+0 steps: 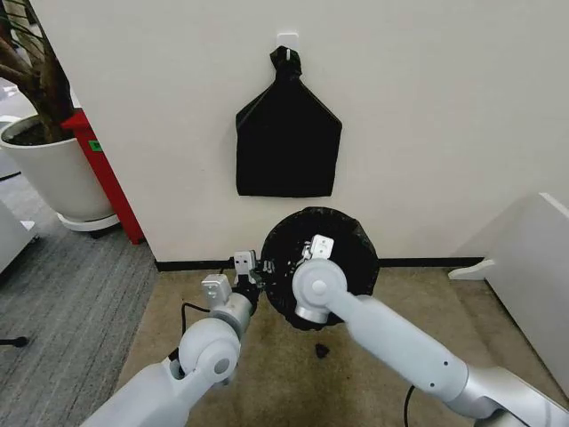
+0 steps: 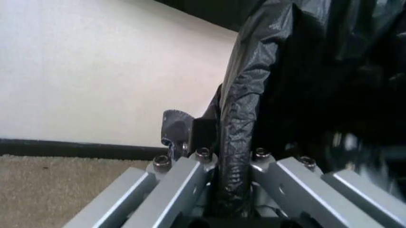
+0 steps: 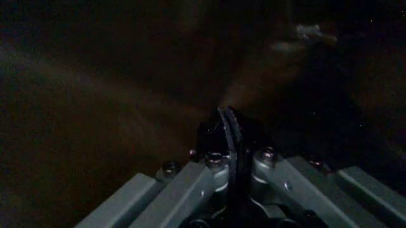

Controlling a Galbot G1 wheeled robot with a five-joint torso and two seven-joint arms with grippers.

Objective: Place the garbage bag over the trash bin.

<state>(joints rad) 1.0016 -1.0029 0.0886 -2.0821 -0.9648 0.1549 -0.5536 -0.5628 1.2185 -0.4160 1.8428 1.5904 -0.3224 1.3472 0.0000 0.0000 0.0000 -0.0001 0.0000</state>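
Nearest you, a small dark scrap (image 1: 321,351) lies on the carpet (image 1: 267,374) between the two arms. Your left tool (image 1: 250,268) is clenched on a fold of the garbage bag (image 1: 342,240) at the bin's left rim; the left wrist view shows crinkled film pinched between the fingers (image 2: 190,183). Your right tool (image 1: 313,250) sits over the bin's mouth, inside the dark bag, shut with nothing between its fingers. The trash bin (image 1: 277,304) stands on the carpet against the wall (image 1: 427,116), black film draped across its opening. Step looks like spreading the bag over the rim. Next move calls for pulling the film outward and down past the rim. Farther back, a black bundle (image 1: 287,142) hangs from a wall hook (image 1: 286,39).
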